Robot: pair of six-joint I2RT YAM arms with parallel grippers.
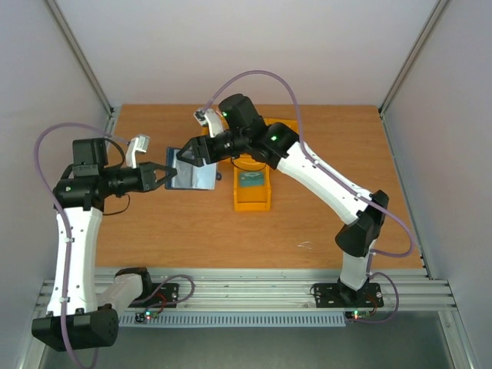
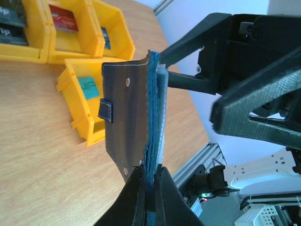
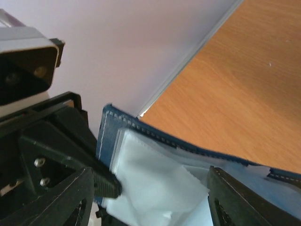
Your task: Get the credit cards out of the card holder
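The dark navy card holder (image 1: 196, 178) hangs in the air over the table, and my left gripper (image 1: 164, 176) is shut on its left edge. In the left wrist view the card holder (image 2: 127, 117) stands edge-on, pinched between my left gripper's (image 2: 151, 181) jaws. My right gripper (image 1: 187, 157) is at its upper edge and is open. In the right wrist view the pale clear sleeves (image 3: 150, 174) lie between my right gripper's (image 3: 153, 190) spread fingers. No credit card shows in those sleeves. A teal card (image 1: 250, 181) lies in a yellow bin.
A small yellow bin (image 1: 252, 201) stands right of the holder, with more yellow bins (image 2: 110, 33) behind it. One of them holds a red card (image 2: 63, 21). Walls close in the table on the left, right and back.
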